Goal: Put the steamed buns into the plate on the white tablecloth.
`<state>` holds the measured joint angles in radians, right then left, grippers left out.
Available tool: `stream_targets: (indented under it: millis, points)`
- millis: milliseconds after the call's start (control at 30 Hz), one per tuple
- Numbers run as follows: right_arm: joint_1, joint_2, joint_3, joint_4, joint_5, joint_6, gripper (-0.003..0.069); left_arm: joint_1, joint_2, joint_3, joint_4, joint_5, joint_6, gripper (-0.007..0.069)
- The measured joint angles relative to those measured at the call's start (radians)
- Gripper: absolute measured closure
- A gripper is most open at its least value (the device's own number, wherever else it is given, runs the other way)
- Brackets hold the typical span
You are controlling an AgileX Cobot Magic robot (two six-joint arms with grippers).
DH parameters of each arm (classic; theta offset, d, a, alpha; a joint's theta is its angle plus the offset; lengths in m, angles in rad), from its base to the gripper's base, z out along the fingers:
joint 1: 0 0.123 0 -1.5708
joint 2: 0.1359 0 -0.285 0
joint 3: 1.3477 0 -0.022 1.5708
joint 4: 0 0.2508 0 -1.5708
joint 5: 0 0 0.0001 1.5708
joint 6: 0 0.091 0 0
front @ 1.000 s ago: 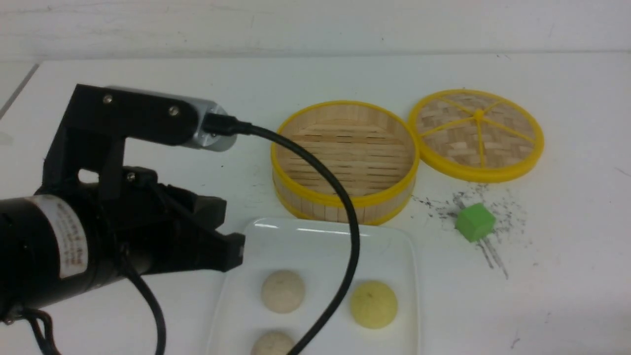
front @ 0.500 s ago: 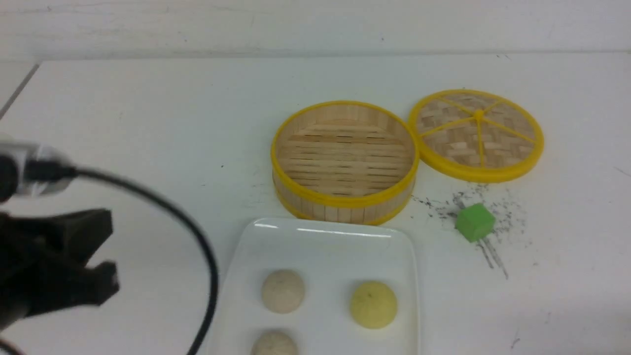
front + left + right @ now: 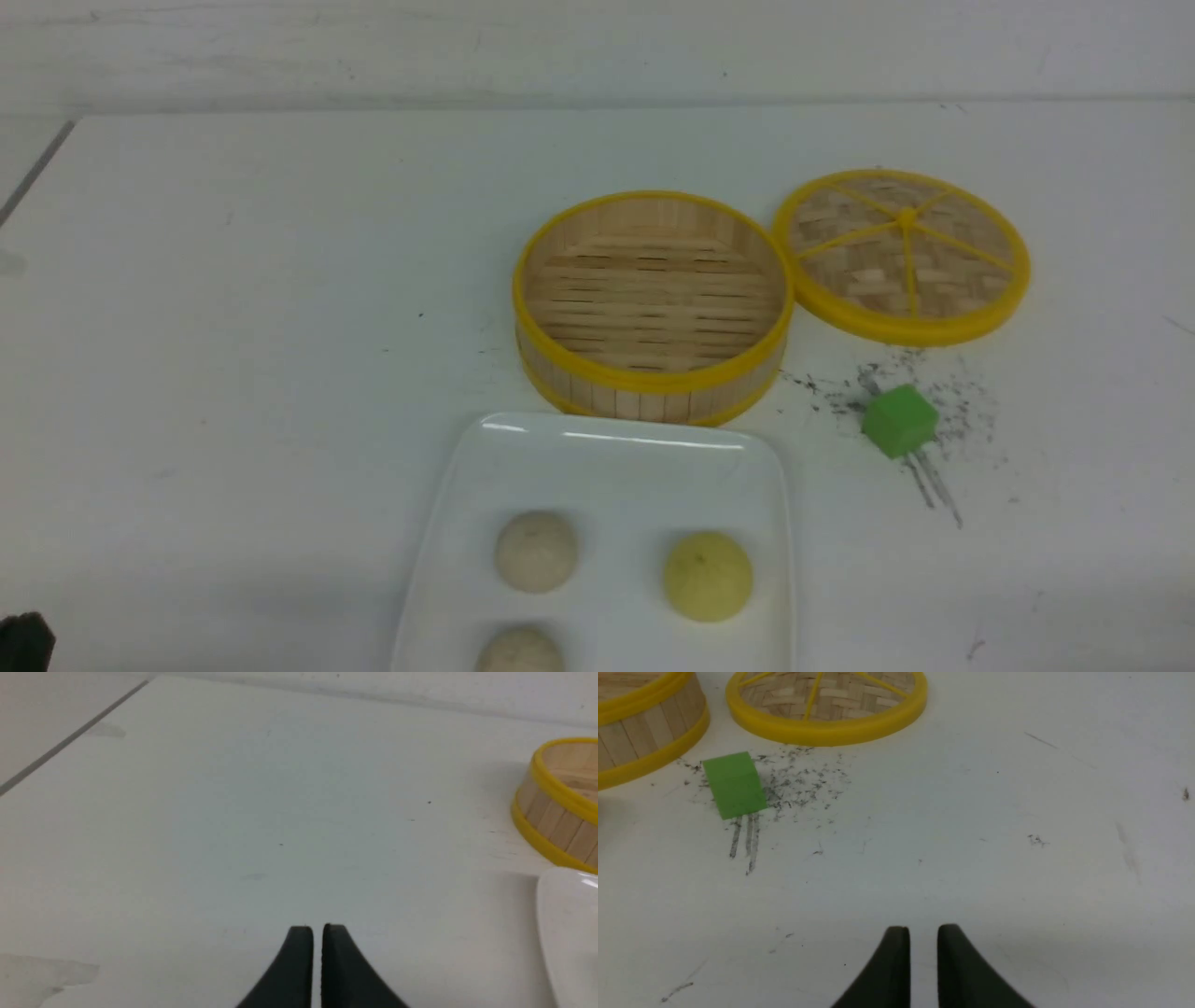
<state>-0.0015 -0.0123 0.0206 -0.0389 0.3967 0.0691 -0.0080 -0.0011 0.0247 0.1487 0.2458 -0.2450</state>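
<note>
Gone from the front view is nearly all of the left arm: a second ago its black body and cable covered the near-left of the scene, half a second ago only its claw and cable showed at the left edge, and now just a dark sliver remains at the bottom-left corner. Nothing else has shifted. All 3 small round steamed buns sit in the large glossy white rectangular plate (image 3: pixel 616 457), which lies on the white tablecloth (image 3: pixel 233 373) covering the bench: 1 off-white bun (image 3: pixel 536 551) on the left, 1 pale yellow bun (image 3: pixel 708 576) on the right, and a 2nd off-white bun (image 3: pixel 519 651) at the near edge, partly cut off by the frame. Just behind the plate stands the round bamboo steamer basket with yellow rims (image 3: pixel 653 303), nothing in it, and beside it to the right lies its woven yellow-rimmed lid (image 3: pixel 901 254). A small green cube (image 3: pixel 899 421) rests among dark scuff marks near the lid. The left claw (image 3: pixel 317 933) hangs over bare cloth with its black tips almost pressed together, pinching nothing. The right claw (image 3: pixel 923 935) hangs over scuffed cloth, tips slightly spread, also empty.
</note>
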Motion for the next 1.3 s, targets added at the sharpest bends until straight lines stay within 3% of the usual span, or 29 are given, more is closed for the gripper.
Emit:
stream_targets:
  millis: [233, 467, 833, 1300]
  points:
    - [0.0, 0.0, 0.0, 0.0, 0.0, 0.0, 0.0532, 0.0, -0.01, 0.003, 0.002, 0.115, 0.0, 0.0559]
    - [0.0, 0.0, 0.0, 0.0, 0.0, 0.0, 0.0524, -0.062, -0.01, 0.002, 0.002, 0.123, 0.0, 0.0552]
    - [0.0, 0.0, 0.0, 0.0, 0.0, 0.0, 0.0518, -0.064, -0.01, 0.002, 0.011, 0.124, 0.008, 0.0538]
    - [0.0, 0.0, 0.0, 0.0, 0.0, 0.0, 0.0502, 0.011, -0.01, 0.001, 0.013, 0.126, 0.011, 0.0532]
